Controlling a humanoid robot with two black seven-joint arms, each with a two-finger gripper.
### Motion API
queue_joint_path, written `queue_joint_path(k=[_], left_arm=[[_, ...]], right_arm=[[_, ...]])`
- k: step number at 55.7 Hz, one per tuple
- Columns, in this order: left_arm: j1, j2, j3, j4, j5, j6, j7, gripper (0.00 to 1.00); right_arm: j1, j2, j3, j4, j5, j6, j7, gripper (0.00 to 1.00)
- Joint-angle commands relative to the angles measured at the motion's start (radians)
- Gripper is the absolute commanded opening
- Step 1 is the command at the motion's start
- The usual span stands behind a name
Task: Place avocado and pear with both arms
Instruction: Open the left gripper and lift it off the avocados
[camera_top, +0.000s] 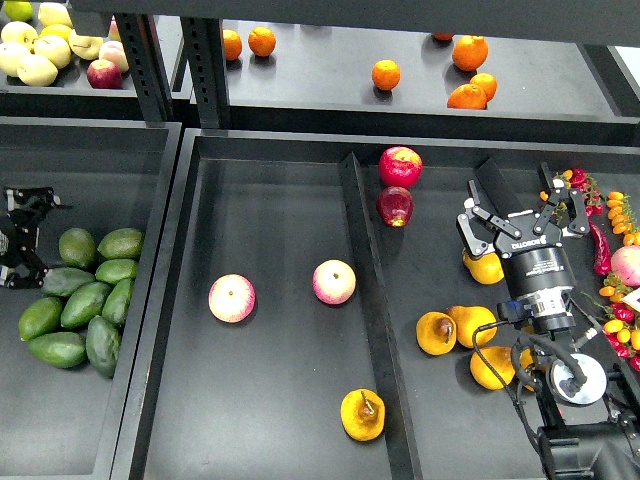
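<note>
Several dark green avocados (80, 298) lie in a pile in the left bin. My left gripper (22, 236) is at the left edge just beside the pile, fingers spread and empty. Several yellow-orange pears (472, 322) lie in the right compartment. Another pear (362, 414) lies at the front of the middle tray (270, 200). My right gripper (522, 208) is open and empty, hovering over the right compartment just behind one pear (485, 268).
Two pink-yellow apples (231, 298) (334, 282) lie in the middle tray. Two red apples (400, 166) sit at the back of the right compartment. Oranges (386, 74) and yellow apples (38, 68) are on the back shelf. Chillies and small tomatoes (612, 215) lie far right.
</note>
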Motion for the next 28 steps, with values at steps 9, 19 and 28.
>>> queue_joint_path(k=[9, 19, 28], left_arm=[[0.093, -0.102, -0.296, -0.167, -0.118, 0.000, 0.000, 1.00], [0.171, -0.249, -0.505, -0.272, -0.118, 0.028, 0.000, 1.00], [0.214, -0.370, -0.631, -0.365, -0.118, 0.117, 0.000, 1.00]], right_arm=[[0.002, 0.000, -0.002, 0.000, 0.000, -0.003, 0.000, 1.00], [0.005, 0.000, -0.003, -0.001, 0.000, -0.009, 0.000, 1.00], [0.011, 0.000, -0.005, -0.001, 0.000, -0.015, 0.000, 1.00]])
